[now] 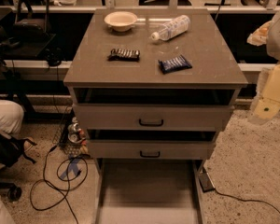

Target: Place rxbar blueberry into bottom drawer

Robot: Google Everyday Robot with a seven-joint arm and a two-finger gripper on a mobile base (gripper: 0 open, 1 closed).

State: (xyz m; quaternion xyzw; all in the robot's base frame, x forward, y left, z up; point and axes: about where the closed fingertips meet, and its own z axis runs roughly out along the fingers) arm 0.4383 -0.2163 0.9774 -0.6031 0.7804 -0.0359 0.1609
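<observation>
The rxbar blueberry (175, 63), a dark blue glossy bar with pale lettering, lies flat on the cabinet top (210, 55), right of centre near the front edge. The bottom drawer (149, 190) is pulled out towards me, and its plain grey floor is bare. A cream-coloured part of my arm (272, 94) shows at the right edge, beside the cabinet at about the height of its top. My open right gripper is in view there, and nothing touches the bar.
A darker brown-black bar (124, 54) lies left of the blue one. A cream bowl (121, 20) and a plastic bottle on its side (171, 28) are at the back. Two upper drawers with black handles (151, 122) are slightly open. Cables (60, 171) lie on the floor to the left.
</observation>
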